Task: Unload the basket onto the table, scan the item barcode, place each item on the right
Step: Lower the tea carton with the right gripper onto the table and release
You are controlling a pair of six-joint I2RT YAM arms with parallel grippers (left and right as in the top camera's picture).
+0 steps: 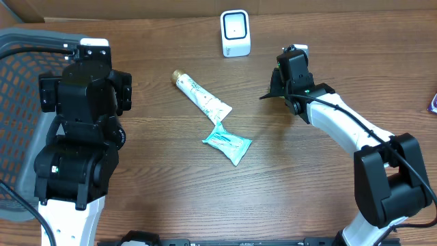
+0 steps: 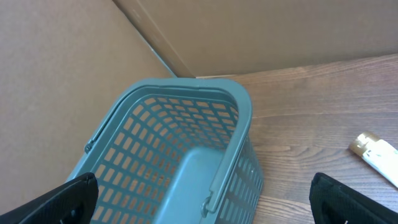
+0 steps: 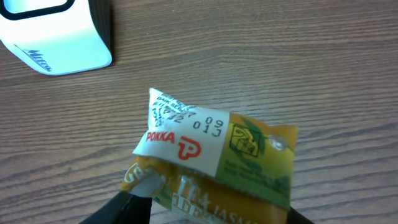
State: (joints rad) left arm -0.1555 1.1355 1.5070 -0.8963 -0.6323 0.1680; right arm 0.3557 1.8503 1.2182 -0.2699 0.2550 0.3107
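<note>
A yellow-green Pokka jasmine tea carton (image 3: 217, 155) sits between my right gripper's (image 3: 208, 214) black fingers (image 3: 121, 208), which are shut on its lower end, just above the wooden table. Its white top flap with the printed date faces the camera; no barcode shows on this side. The white scanner (image 3: 50, 31) stands beyond it at the upper left, apart from the carton. From overhead, the scanner (image 1: 235, 33) is at the back centre and the right gripper (image 1: 283, 85) is to its right, hiding the carton. My left gripper (image 2: 205, 205) hangs open over the basket, holding nothing.
A grey-blue plastic basket (image 1: 20, 102) (image 2: 242, 106) stands at the left edge under the left arm. A white toothpaste tube (image 1: 201, 99) (image 2: 373, 149) and a teal packet (image 1: 229, 142) lie mid-table. A purple object (image 1: 433, 102) shows at the right edge.
</note>
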